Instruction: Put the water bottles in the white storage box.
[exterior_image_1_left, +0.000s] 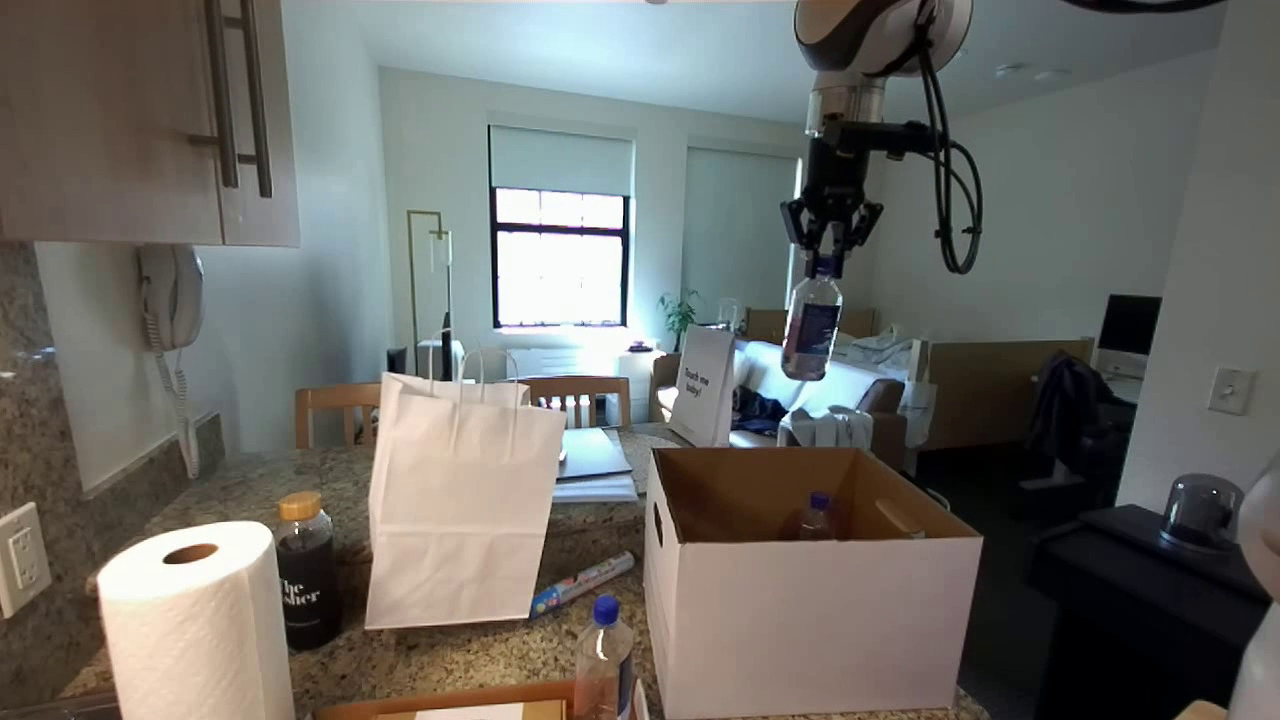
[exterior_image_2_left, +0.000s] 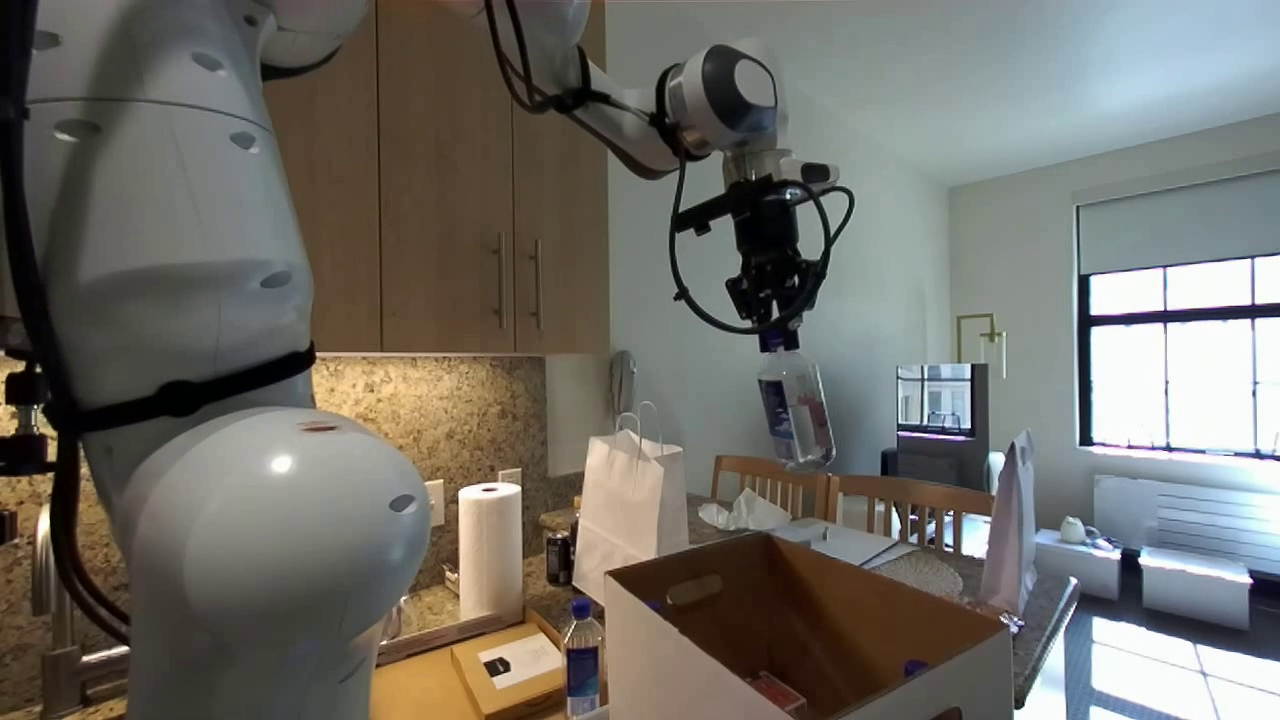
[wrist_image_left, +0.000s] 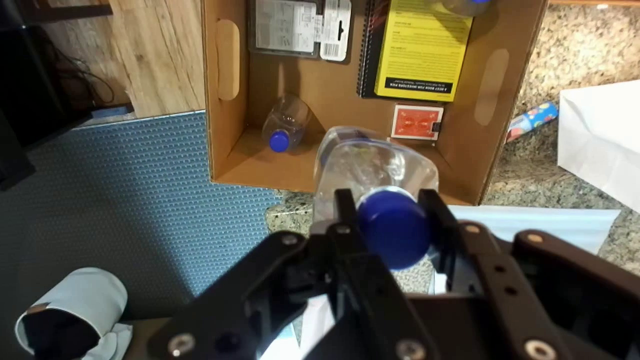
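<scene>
A bottle (exterior_image_1_left: 811, 330) is being gripped at its capped end in the pincer (exterior_image_1_left: 825, 264), base down, long axis slightly tilted. It is being held higher than the white box (exterior_image_1_left: 810, 630); whether squarely over it is hard to judge.

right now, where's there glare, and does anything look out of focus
In both exterior views, the window is blown out white; in an exterior view, a bright highlight sits on the arm and sunlight patches the floor; in the wrist view, the held bottle has a soft-looking cap, while the yellow book is crisper.
</scene>
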